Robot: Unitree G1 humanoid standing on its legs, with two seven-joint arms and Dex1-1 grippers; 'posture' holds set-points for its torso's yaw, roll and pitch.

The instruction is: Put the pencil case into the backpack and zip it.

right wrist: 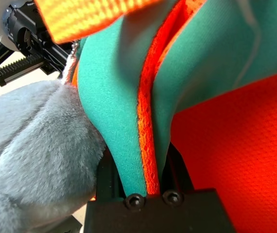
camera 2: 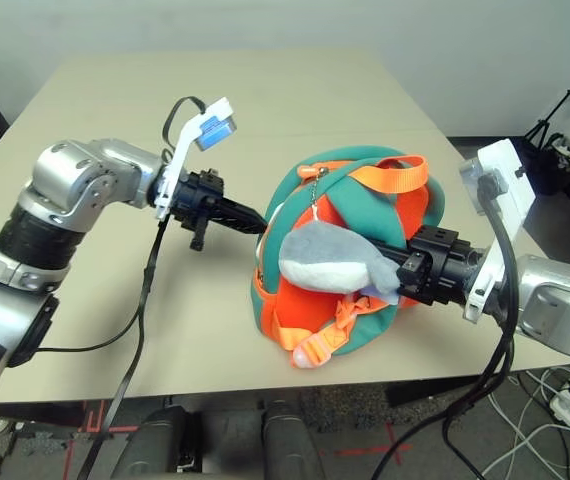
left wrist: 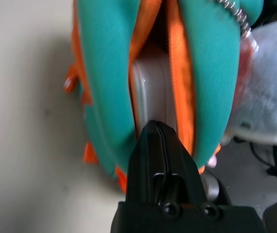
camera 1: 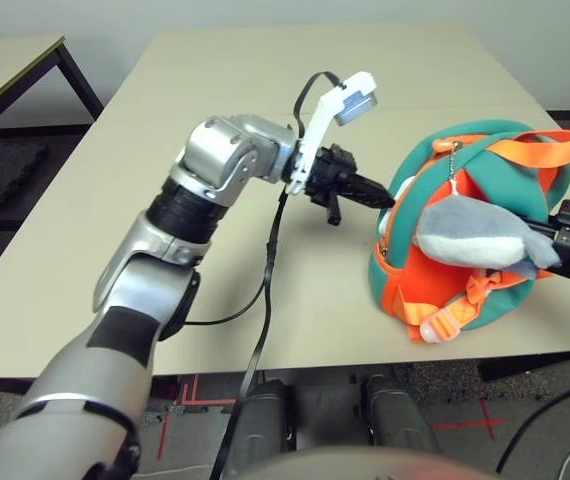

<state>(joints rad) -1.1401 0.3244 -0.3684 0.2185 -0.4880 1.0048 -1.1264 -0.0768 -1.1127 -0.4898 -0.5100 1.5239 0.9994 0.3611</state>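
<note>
You have a pale beige tabletop [camera 2: 215, 100] in front of you, its near edge running just in front of the robot's body, with a plain light wall [camera 2: 415, 60] beyond its far end. Off to the left stands a second table [camera 1: 5, 70] on dark legs, with a dark mat [camera 1: 10, 175] on the floor [camera 1: 465, 440] below it. The floor near you is grey and carries red tape marks [camera 2: 375, 450]; to the right you can see loose cables [camera 2: 535, 430] and, farther back, a black stand [camera 2: 565, 105] near some clutter.

The teal and orange backpack [camera 2: 350, 230] sits near the tabletop's front edge, its opening facing the left arm. Inside that opening you can see the white pencil case [left wrist: 153, 85], between the orange zipper edges. Your left gripper [left wrist: 155, 133] has its jaws closed, tips at the case in the opening. Your right gripper [right wrist: 146, 179] has its jaws clamped on a fold of the backpack's teal fabric with orange trim, beside the grey plush charm [camera 2: 330, 258], which hangs by a bead chain [camera 2: 317, 185] across the front.
</note>
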